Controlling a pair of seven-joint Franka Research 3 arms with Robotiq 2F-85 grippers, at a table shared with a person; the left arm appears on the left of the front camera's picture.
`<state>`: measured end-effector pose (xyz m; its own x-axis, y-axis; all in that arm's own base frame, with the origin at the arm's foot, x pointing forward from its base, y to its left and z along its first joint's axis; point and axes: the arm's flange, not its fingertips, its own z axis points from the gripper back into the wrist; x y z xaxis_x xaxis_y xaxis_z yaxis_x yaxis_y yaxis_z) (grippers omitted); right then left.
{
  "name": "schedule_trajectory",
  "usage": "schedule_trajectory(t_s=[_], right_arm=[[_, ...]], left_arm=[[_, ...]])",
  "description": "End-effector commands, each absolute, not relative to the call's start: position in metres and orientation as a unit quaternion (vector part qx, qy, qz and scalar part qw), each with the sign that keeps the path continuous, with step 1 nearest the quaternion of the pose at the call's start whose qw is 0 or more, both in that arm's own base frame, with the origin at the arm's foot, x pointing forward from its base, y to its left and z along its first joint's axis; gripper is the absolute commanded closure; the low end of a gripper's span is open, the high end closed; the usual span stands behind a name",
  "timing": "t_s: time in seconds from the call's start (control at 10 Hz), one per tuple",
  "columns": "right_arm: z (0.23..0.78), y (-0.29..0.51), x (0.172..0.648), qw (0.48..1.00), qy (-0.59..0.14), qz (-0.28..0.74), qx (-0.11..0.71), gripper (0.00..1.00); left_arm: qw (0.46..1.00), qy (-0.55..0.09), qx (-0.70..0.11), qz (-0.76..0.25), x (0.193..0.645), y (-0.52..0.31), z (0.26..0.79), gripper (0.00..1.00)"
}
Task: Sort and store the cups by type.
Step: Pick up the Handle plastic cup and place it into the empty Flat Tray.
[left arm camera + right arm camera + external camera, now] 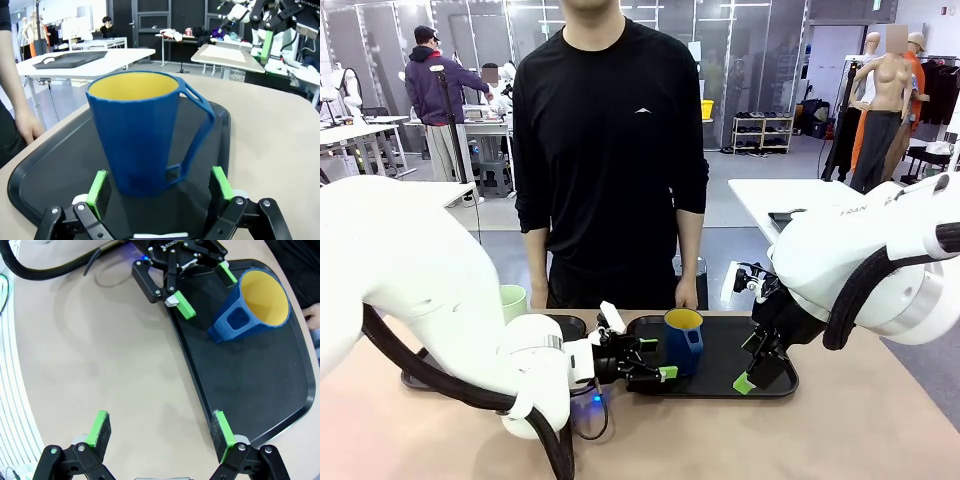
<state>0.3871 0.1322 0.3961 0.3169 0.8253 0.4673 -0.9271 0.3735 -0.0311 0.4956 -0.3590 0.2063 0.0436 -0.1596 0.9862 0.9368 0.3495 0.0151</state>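
A dark blue handled mug [683,340] with a yellow inside stands upright on the right black tray [720,385]. My left gripper [655,366] is open and low over the tray's left end, its green pads [98,193] just short of the mug [140,130], not touching it. From above, the mug [250,307] stands right in front of the left gripper [202,287]. A pale mint-green tumbler [513,302] stands at the far left, half hidden by my left arm. My right gripper [755,375] hangs open over the tray's right end, and nothing is between its fingers [100,429].
A second black tray [568,323] lies behind my left wrist, near the tumbler. A person in black stands at the far edge, one hand [687,294] resting by the right tray [260,385]. Bare tabletop [100,355] spreads in front of both trays.
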Motion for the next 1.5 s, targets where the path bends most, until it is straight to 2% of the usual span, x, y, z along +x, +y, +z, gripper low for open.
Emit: schedule_trajectory(t_s=[0.0,0.2,0.6,0.9,1.2,1.3,1.4], right_arm=[[0.394,0.134,0.386,0.809,-0.207,0.538,0.115,0.0],[0.394,0.134,0.386,0.809,-0.207,0.538,0.115,0.0],[0.394,0.134,0.386,0.809,-0.207,0.538,0.115,0.0],[0.394,0.134,0.386,0.809,-0.207,0.538,0.115,0.0],[0.394,0.134,0.386,0.809,-0.207,0.538,0.115,0.0],[0.394,0.134,0.386,0.809,-0.207,0.538,0.115,0.0],[0.394,0.134,0.386,0.809,-0.207,0.538,0.115,0.0]], left_arm=[[0.632,-0.548,-0.324,-0.442,0.435,-0.36,0.188,0.0],[0.628,-0.553,-0.295,-0.461,0.42,-0.342,0.2,0.0],[0.646,-0.517,-0.298,-0.475,0.375,-0.303,0.226,0.0],[0.652,-0.519,-0.274,-0.48,0.362,-0.275,0.235,0.0],[0.648,-0.531,-0.28,-0.469,0.361,-0.256,0.236,0.0],[0.662,-0.512,-0.285,-0.468,0.402,-0.263,0.244,0.0],[0.662,-0.512,-0.285,-0.468,0.402,-0.263,0.244,0.0]])
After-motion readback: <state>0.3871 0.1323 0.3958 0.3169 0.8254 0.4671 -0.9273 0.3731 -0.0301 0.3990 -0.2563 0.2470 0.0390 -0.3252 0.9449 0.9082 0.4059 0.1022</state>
